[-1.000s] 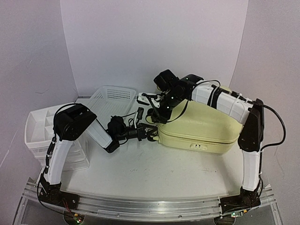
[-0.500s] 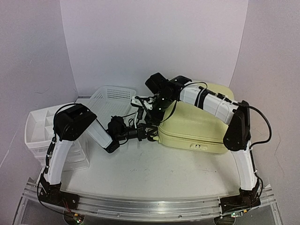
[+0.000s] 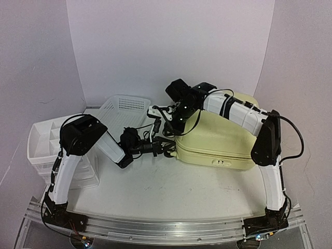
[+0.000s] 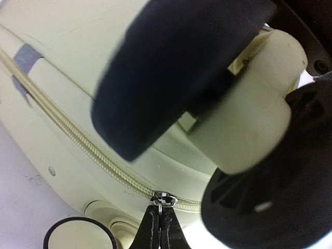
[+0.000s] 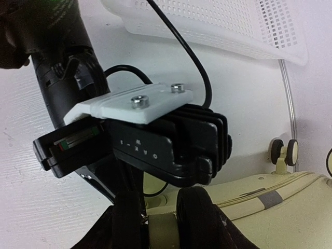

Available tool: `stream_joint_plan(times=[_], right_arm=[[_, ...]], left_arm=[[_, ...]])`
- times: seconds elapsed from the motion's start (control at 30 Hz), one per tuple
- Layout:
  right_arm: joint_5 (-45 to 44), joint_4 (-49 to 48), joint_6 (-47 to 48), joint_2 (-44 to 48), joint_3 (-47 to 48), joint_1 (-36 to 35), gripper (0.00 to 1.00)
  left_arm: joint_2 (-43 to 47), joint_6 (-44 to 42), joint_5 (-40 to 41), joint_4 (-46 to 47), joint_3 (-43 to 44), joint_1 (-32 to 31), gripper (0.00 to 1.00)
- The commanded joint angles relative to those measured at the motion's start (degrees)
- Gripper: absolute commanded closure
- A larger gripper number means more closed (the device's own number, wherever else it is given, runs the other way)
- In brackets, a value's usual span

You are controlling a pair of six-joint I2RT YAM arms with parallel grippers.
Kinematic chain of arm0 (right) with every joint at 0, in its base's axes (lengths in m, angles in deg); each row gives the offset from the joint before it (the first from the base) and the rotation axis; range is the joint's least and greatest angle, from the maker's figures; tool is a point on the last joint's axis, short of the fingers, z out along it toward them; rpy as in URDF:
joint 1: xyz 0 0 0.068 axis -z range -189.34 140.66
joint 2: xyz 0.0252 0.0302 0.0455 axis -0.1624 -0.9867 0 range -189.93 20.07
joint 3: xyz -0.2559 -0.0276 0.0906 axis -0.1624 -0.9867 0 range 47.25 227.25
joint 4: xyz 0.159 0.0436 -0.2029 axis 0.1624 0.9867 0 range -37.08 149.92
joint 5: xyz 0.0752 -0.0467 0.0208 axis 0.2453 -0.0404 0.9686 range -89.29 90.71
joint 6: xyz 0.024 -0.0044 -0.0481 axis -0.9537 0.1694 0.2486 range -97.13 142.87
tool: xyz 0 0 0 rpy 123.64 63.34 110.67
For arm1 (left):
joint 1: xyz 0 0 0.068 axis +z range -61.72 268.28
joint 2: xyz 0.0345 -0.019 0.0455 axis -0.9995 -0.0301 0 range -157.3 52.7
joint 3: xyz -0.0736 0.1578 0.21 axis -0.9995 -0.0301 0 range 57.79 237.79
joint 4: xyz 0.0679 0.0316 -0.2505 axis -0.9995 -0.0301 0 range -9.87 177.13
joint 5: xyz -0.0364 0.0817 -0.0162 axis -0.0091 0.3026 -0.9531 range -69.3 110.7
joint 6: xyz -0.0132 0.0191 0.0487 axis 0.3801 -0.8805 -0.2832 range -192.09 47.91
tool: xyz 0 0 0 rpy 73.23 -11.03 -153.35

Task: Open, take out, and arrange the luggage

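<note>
Pale yellow hard-shell luggage (image 3: 223, 137) lies flat and zipped on the tabletop (image 3: 171, 192). The left end effector (image 4: 160, 228) pinches the zipper pull (image 4: 163, 199) beside a wheel. The right end effector (image 3: 169, 124) hangs over that corner, its aperture indiscernible.

The right arm (image 3: 236, 110) is what moves. A second ago its elbow (image 3: 265, 139) juts toward 3 o'clock, past the right end of the pale yellow hard-shell suitcase (image 3: 218, 140). Now the elbow sits further toward 9 o'clock, over that end, and the white link below it stands less upright. The forearm crosses the suitcase's lid at a steeper slant. The black wrist block (image 3: 179, 91) swings toward 9 o'clock by the half-second mark, then comes back a little toward 3 o'clock, short of where it starts. The right gripper (image 3: 168, 122) shifts only slightly with it, at the suitcase's 9 o'clock end.
</note>
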Motion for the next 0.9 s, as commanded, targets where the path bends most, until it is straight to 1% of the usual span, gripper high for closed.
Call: stream_joint_plan(times=[0.0,0.13,0.27,0.43,0.53,0.63,0.87], right_arm=[[7.97,11.5,2.44,6.9,-4.77,-0.56,1.0],[12.41,13.83,4.71,10.04,-8.05,-0.24,1.0],[16.72,15.74,5.08,12.2,-9.93,-0.18,1.0],[18.68,17.12,4.86,14.34,-12.15,-0.19,1.0],[18.9,17.93,4.38,15.06,-13.13,-0.13,1.0],[19.7,19.01,3.68,15.68,-13.78,-0.21,1.0],[21.0,18.88,3.44,20.29,-19.89,-0.16,1.0]], left_arm=[[-0.52,-1.04,0.05,0.82,4.79,2.49,1.0],[0.15,-2.25,-3.44,0.82,4.49,2.7,1.0],[0.25,-2.06,-7.87,0.62,5.45,2.68,1.0],[-0.39,-2.61,-8.28,-2.45,8.08,2.62,1.0],[-1.1,-2.43,-7.23,-3.82,9.4,2.2,1.0],[-1.48,-2.18,-3.58,-4.77,9.75,2.05,0.99],[-2.15,-0.49,3.75,-5.25,11.25,2.0,1.0]])
